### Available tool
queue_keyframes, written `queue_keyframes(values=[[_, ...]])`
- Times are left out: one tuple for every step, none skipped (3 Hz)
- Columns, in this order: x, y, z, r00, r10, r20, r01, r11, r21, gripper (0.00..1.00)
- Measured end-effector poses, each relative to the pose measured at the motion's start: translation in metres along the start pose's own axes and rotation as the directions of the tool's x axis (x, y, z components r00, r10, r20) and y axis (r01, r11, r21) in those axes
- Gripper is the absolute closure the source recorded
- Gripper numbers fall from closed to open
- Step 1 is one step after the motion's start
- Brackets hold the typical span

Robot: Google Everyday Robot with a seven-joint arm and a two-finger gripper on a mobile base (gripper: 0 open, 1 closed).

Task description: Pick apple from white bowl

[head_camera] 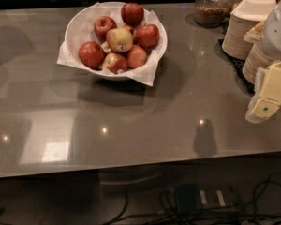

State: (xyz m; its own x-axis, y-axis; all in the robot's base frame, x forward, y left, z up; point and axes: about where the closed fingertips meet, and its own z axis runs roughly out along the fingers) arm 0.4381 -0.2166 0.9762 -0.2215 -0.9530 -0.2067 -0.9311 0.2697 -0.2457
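Polished grey stone is filling the view as a counter (140,125). At its right edge, about halfway between the near and far edges, the gripper (267,97) is being held well above the surface (whether it is spread or pressed together cannot be told, though nothing appears to be carried in it). Just behind it, toward the far right corner, stacked paper plates (241,36) are being crowded by the arm's white housing, and a glass jar (211,6) is being kept at the far edge beside them.

Well apart from the gripper, near the far edge and left of centre, the white bowl (77,20) is being filled by a heap of fruit. The apple (119,39), pale yellow-green, is being hemmed in near the middle of the heap by red apples (91,54) touching it, over a napkin (147,74) whose corners are being draped across the rim.

The whole reach is judged to be outstanding, and several failures are being risked. The plates could be clipped as the arm is being swung leftward. A red neighbour could be pinched instead, since so little room is being left around the target. The heap could be disturbed and fruit sent rolling, or the napkin snagged and the bowl dragged.
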Motion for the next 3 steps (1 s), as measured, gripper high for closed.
queue_keyframes(values=[[0.0,0.0,0.0,1.0,0.0,0.0,0.0,1.0,0.0,0.0],[-0.016,-0.008,-0.007,0.998,-0.027,0.057,0.024,0.9987,0.044,0.0],[-0.05,-0.024,-0.014,0.985,-0.079,0.155,0.064,0.9926,0.103,0.0]])
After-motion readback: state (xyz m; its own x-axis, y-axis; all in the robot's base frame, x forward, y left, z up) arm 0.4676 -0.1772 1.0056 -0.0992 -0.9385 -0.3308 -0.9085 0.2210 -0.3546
